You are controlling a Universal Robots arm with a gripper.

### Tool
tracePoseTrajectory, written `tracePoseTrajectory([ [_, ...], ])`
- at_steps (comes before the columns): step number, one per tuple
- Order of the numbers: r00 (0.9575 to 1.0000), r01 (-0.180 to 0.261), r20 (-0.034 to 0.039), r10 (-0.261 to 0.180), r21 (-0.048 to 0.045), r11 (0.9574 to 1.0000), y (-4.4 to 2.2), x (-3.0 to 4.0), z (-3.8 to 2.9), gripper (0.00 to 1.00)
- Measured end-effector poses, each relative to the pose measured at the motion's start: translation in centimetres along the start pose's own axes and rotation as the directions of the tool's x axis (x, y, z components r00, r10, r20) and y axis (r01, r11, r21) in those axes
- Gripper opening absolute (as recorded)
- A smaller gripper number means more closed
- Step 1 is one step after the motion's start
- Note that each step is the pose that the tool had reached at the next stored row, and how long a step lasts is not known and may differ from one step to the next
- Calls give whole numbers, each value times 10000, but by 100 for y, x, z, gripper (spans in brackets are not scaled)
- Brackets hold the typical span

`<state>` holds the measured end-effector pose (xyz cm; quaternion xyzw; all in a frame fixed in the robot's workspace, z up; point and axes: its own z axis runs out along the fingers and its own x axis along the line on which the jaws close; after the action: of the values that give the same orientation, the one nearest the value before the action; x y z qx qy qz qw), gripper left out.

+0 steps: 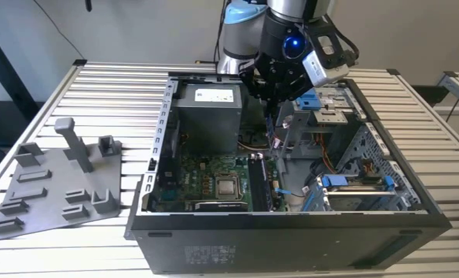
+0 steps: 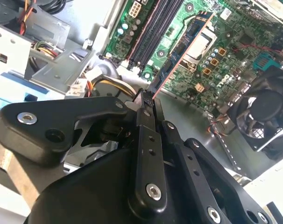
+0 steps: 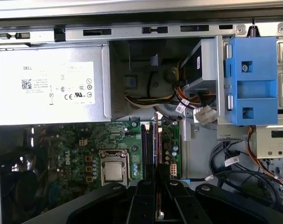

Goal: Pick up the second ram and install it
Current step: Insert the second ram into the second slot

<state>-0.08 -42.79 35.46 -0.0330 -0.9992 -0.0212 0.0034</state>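
Fingers [image 2: 145, 126] clamped on second ram [image 2: 179, 51], slots [image 1: 257, 179] at its 6 o'clock in exterior view; any tilt risks jamming at the slot.

The desk [image 1: 98, 81] is pale grey-white, striped by its long slats. At the exterior view's left lies a plain mid-grey fixture plate [image 1: 55, 191]. The computer case [image 1: 291, 246] is black outside and bare silver-grey inside. Its motherboard [image 1: 202, 176] is green, speckled with dark and metallic parts. The power supply [image 1: 210, 113] is grey with a white label. The clips [image 1: 310, 101] at the far right are bright blue. The fingers [image 2: 146, 126] are black, and the second ram [image 2: 181, 49] between them is dark with a coppery-red edge.
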Motion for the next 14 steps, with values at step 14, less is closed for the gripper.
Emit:
tracePoseTrajectory([
  [14,10000,1,5,-1,0,10000,-4,-1,85,14],
])
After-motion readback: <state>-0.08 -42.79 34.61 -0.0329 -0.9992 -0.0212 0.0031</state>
